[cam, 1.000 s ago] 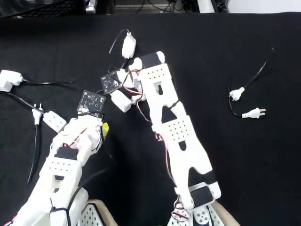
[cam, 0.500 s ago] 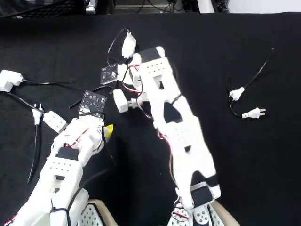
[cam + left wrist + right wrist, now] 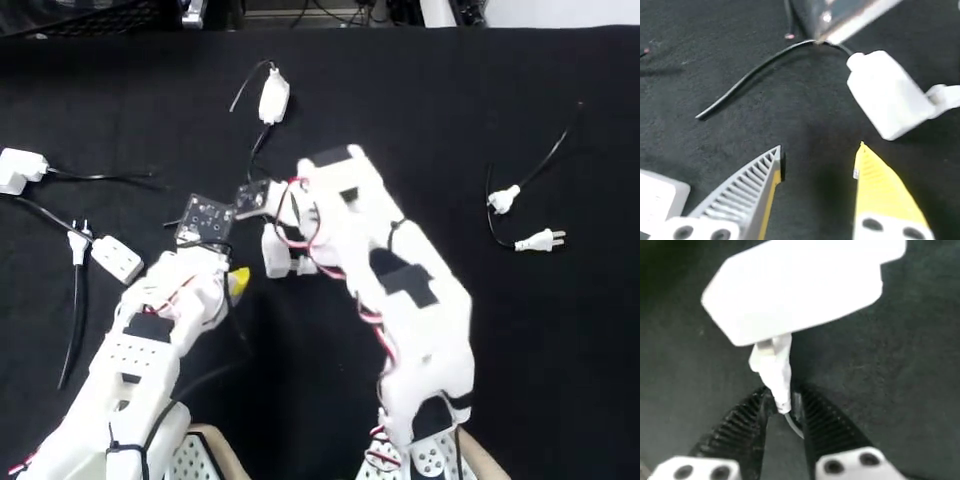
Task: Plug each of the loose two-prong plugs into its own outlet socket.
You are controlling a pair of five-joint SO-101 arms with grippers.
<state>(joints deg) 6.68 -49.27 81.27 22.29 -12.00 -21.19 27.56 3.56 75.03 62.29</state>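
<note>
Mid-bench, the right gripper (image 3: 782, 405) is clamped on a small white plug (image 3: 774, 371) whose nose meets the underside of a white outlet block (image 3: 800, 285). Whether the prongs are fully home cannot be told. The left gripper (image 3: 817, 160) hangs just beside the pair, its grey and yellow fingers spread apart with nothing between them, and a black cord (image 3: 747, 79) trails over the black bench (image 3: 560, 110) beyond. On this showing the job is in its early part: one pairing is at or near mating, and everything else lies unjoined. Near the right edge sit an upper plug (image 3: 503, 200) and a lower plug (image 3: 540, 240), close together on thin dark leads. Near the left edge a third plug (image 3: 78, 243) lies prongs up beside a spare socket (image 3: 117, 258). An edge socket (image 3: 18, 168) rests at the left edge itself, and a far socket (image 3: 272, 98) lies toward the far edge, near its middle. The two right-edge plugs are well apart from every free socket, so they will likely have to be carried across the bench. Both arms crowd the middle, and the leads around the left-side sockets could snag a gripper working there.
</note>
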